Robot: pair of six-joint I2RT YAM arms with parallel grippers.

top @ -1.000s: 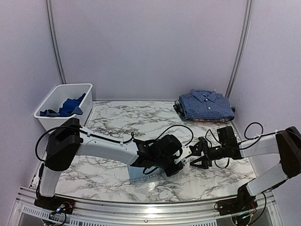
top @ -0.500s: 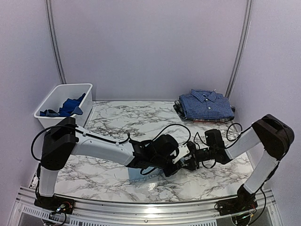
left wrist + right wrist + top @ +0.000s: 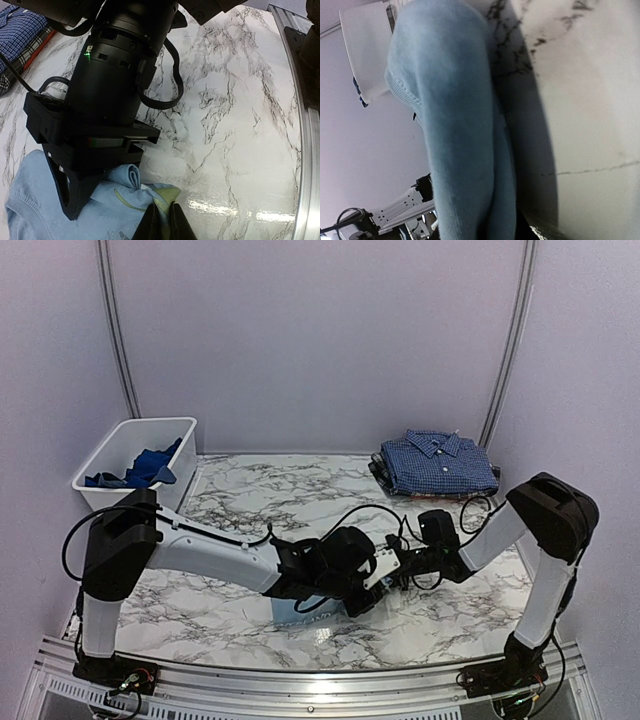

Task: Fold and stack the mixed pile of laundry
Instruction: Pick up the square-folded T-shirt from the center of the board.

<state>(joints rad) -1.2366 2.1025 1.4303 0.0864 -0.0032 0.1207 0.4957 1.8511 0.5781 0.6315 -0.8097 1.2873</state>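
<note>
A light blue T-shirt [image 3: 297, 608] lies bunched on the marble table [image 3: 250, 500] near the front, mostly under my left arm. My left gripper [image 3: 163, 206] is shut on its edge, where a green print shows. My right gripper [image 3: 396, 569] reaches in from the right and meets it. Its black jaws stand over a raised fold of the same T-shirt [image 3: 60, 210] and are shut on it. In the right wrist view the gathered blue cloth [image 3: 455, 125] runs down into the jaws, which barely show. A folded navy check shirt [image 3: 437, 462] tops a plaid piece [image 3: 378, 472] at the back right.
A white bin [image 3: 112, 448] at the back left holds a royal blue garment [image 3: 140, 468]. A metal rail [image 3: 320, 680] runs along the table's near edge. Black cables [image 3: 375, 515] loop over the table behind both wrists.
My right gripper has slid left to the left gripper and closed on the T-shirt's fold. Its elbow has risen. The left gripper has kept its pinch and shifted slightly left.
</note>
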